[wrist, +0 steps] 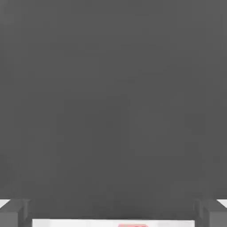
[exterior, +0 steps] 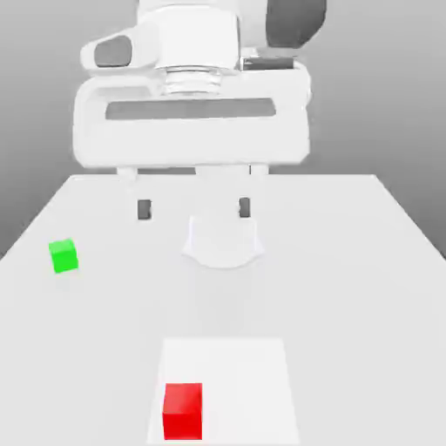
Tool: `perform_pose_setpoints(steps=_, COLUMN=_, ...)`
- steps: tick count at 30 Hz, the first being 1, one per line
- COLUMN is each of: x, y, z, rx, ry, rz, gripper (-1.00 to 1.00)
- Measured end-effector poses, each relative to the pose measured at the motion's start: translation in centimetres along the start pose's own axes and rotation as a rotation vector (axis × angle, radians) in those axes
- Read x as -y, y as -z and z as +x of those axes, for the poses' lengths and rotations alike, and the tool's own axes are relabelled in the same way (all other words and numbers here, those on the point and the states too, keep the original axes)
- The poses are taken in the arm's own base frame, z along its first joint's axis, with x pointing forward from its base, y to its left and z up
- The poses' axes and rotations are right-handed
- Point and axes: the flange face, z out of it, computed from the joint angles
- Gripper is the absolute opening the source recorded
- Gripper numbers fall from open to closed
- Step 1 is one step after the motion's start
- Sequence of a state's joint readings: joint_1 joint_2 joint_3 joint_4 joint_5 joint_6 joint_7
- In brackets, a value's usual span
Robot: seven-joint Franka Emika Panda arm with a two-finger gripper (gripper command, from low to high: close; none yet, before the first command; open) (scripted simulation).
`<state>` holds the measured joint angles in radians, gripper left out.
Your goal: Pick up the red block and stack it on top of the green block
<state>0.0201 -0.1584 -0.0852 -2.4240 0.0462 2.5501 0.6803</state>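
Note:
The red block [exterior: 183,409] rests on the table near the front edge of the exterior view, slightly towards that view's left of centre. Far off on the left side sits the green block [exterior: 64,256], also on the table. My gripper [exterior: 194,209] hangs high above the table's far half, open, with nothing between its two dark fingertips [exterior: 144,209]. It is well behind the red block and to the right of the green one. In the hand view the fingertips [wrist: 13,215] stand wide apart, and a thin red sliver of the red block [wrist: 133,225] shows between them.
The red block lies on a brighter white square patch [exterior: 244,383] of the white table [exterior: 366,287]. A rounded white shape [exterior: 222,248] sits on the table under the hand. Grey background lies beyond the table's far edge.

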Motion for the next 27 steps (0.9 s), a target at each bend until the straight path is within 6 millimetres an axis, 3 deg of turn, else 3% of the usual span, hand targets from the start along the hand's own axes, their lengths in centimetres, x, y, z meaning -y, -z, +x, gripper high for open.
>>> perform_pose_setpoints(steps=8, x=-5.3, y=-14.3, z=-2.6, rx=0.154, ry=0.002, rz=-0.174, gripper=0.00)
perform_pose_setpoints(steps=14, x=-8.0, y=-22.3, z=-4.6, rx=0.188, ry=0.005, rz=-0.215, gripper=0.00)
perform_pose_setpoints(steps=15, x=-8.2, y=-23.1, z=-4.8, rx=0.189, ry=0.005, rz=-0.216, gripper=-1.00)
perform_pose_setpoints(steps=22, x=-8.2, y=-23.2, z=-4.8, rx=0.189, ry=0.005, rz=-0.216, gripper=-1.00)
perform_pose_setpoints(steps=27, x=-7.3, y=-17.9, z=-3.6, rx=0.187, ry=-0.004, rz=-0.218, gripper=-1.00)
